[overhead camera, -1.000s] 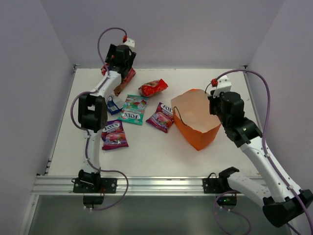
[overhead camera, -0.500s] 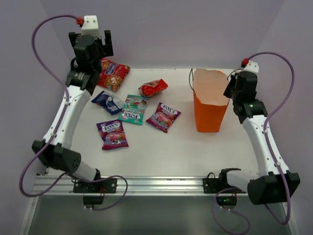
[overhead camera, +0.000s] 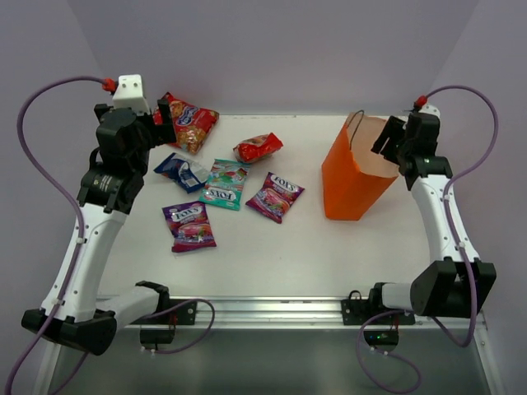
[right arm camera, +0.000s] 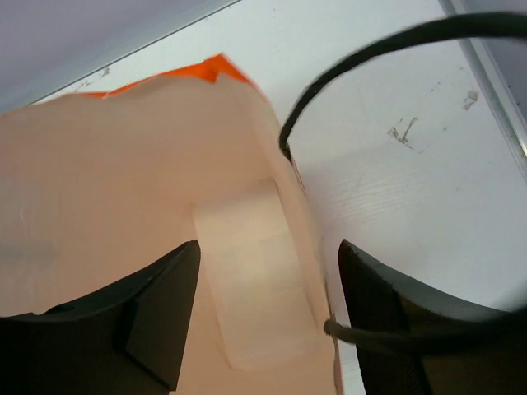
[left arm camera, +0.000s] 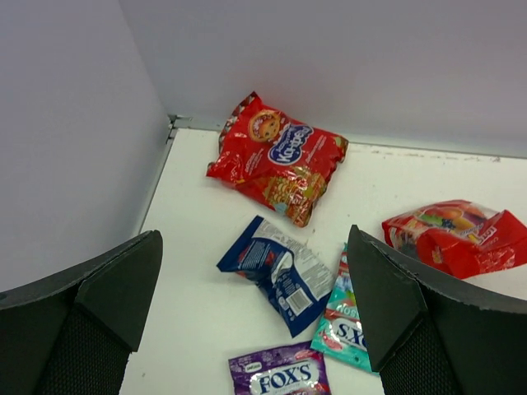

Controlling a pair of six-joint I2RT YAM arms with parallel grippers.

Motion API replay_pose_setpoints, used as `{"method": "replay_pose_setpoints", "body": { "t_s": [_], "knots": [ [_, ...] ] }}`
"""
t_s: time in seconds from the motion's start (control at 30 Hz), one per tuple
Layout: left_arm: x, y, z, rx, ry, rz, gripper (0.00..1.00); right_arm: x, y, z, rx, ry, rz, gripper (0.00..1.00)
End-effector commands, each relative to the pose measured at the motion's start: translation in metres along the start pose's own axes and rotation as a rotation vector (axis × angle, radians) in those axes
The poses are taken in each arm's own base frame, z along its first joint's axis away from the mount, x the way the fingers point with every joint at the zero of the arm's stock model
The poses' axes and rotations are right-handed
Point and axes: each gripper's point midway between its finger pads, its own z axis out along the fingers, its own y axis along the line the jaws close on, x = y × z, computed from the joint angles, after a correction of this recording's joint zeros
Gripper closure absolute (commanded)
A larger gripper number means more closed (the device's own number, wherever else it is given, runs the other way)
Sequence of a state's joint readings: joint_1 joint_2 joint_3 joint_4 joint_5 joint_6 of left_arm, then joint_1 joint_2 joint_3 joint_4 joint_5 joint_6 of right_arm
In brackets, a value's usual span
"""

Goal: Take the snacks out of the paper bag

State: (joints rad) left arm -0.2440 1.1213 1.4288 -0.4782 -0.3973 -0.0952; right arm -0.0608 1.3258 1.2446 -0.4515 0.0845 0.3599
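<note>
Your left gripper [left arm camera: 254, 239] is opened wide and carries nothing. It hangs above the far left part of the tabletop [overhead camera: 272, 255]. Your right gripper [right arm camera: 268, 247] is at the mouth of the paper bag [overhead camera: 352, 177]. Its fingers [right arm camera: 156, 313] stand apart, and the bag's rim passes between them with a pale paper patch [right arm camera: 255, 280]; they do not press on it. A dark cord handle [right arm camera: 370, 58] loops just beside them.

About the writing: the purple packet [left arm camera: 280, 380] shows "FOX'S" in white letters, and you can read the same name on the magenta packet [overhead camera: 275, 197]. The teal packet [left arm camera: 342, 329] carries it too, upside down in the left wrist view. The large red packet [left arm camera: 276, 156] has a blue oval with white script, which I cannot read with certainty. On the blue packet [left arm camera: 280, 271] and the small red packet [left arm camera: 457, 239] the print is too small.

The bag stands on its base in the right half of the tabletop, nearer to the far edge. Its long axis is tilted, with the mouth up and toward the right edge. All six packets lie flat outside it, to its left. The large red one is in the far left corner and the small red one is near the middle of the far edge. The purple one is closest to the near edge, its long axis running about from near to far.
</note>
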Motion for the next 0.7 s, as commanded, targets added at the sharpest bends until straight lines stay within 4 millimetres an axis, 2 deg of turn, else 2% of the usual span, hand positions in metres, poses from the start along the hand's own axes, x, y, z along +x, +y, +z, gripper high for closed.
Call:
{"method": "replay_pose_setpoints", "body": {
  "t_s": [0.0,0.1,0.17,0.23,0.33,0.4,0.47,0.5,0.53,0.57,0.67],
  "knots": [
    [-0.008,0.011,-0.019,-0.016,-0.024,-0.020,0.00,-0.043,0.017,-0.041,-0.064,-0.101,-0.011,0.27],
    [-0.014,0.009,-0.025,0.009,-0.032,-0.030,0.00,-0.058,0.019,-0.066,-0.076,-0.142,-0.020,0.09],
    [-0.018,0.007,-0.028,0.021,-0.037,-0.042,0.00,-0.067,0.019,-0.086,-0.079,-0.180,-0.026,0.03],
    [-0.021,0.006,-0.032,0.036,-0.038,-0.049,0.00,-0.078,0.021,-0.105,-0.091,-0.217,-0.034,0.01],
    [-0.032,0.006,-0.044,0.060,-0.048,-0.057,0.00,-0.093,0.021,-0.144,-0.109,-0.286,-0.042,0.01],
    [-0.045,0.009,-0.058,0.072,-0.068,-0.065,0.00,-0.106,0.023,-0.182,-0.137,-0.369,-0.046,0.01],
    [-0.054,0.012,-0.069,0.081,-0.088,-0.072,0.00,-0.115,0.025,-0.213,-0.168,-0.443,-0.058,0.01],
    [-0.063,0.015,-0.081,0.092,-0.109,-0.078,0.00,-0.123,0.025,-0.245,-0.192,-0.521,-0.061,0.01],
    [-0.067,0.016,-0.087,0.096,-0.119,-0.085,0.00,-0.126,0.025,-0.262,-0.208,-0.564,-0.077,0.01],
    [-0.077,0.020,-0.102,0.109,-0.150,-0.098,0.00,-0.130,0.023,-0.294,-0.227,-0.647,-0.077,0.01],
    [-0.090,0.025,-0.126,0.134,-0.209,-0.117,0.00,-0.137,0.015,-0.342,-0.238,-0.803,-0.088,0.01]
  ]
}}
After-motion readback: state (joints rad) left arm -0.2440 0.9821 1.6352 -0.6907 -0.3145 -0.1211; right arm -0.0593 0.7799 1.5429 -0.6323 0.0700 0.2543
